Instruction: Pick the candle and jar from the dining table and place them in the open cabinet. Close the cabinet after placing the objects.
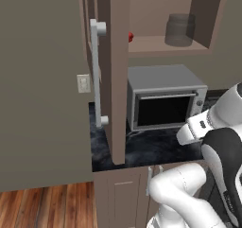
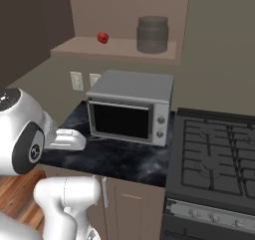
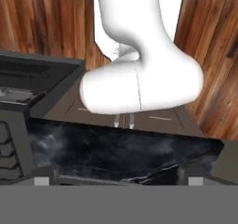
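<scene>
Candle [image 2: 103, 37]: seen lying on the open cabinet [image 1: 156, 45] shelf, near its left end; well apart from a grey translucent canister [image 2: 152, 34].
Cabinet door [image 1: 113, 71]: swung open, edge-on in the left base view.
Microwave [image 2: 130, 107]: set on the black counter [image 2: 114, 157] below the shelf.
Gripper: jaw opening cannot be told; nothing is seen held.

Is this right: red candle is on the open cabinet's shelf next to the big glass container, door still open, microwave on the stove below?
One slip: the microwave sits on the black marble counter, beside the stove, not on it; the right base view shows this. The rest holds: the red candle rests on the cabinet shelf, apart from the glass container, and the left base view shows the door open.
</scene>
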{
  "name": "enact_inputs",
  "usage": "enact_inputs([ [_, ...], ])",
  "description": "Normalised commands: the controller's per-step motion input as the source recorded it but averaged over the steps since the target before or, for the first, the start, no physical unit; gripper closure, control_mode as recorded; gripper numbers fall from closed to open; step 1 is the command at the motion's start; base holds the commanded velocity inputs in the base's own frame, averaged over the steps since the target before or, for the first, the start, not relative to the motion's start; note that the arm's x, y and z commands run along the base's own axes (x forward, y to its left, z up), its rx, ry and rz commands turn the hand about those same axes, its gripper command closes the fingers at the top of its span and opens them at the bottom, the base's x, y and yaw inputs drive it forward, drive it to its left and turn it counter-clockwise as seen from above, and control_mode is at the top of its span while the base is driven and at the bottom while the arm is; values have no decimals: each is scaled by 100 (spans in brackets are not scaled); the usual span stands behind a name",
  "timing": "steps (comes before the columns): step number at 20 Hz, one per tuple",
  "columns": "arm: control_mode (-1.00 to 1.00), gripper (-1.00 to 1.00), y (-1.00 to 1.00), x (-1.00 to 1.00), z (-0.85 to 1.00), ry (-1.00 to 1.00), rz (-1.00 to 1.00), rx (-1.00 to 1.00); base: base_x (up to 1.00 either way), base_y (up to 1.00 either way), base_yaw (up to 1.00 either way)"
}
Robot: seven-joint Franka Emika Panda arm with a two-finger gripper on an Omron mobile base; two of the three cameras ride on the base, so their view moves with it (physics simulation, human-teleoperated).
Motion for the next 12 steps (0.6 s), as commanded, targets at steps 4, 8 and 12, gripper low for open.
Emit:
enact_inputs([
  [4, -100, -100, 0, -9, -59, 0, 23, 0, 0, 0, 0],
  [8, -100, -100, 12, -4, -60, 0, 8, -2, 0, 0, 0],
  [12, -100, -100, 8, -2, -54, 0, 6, 0, 0, 0, 0],
])
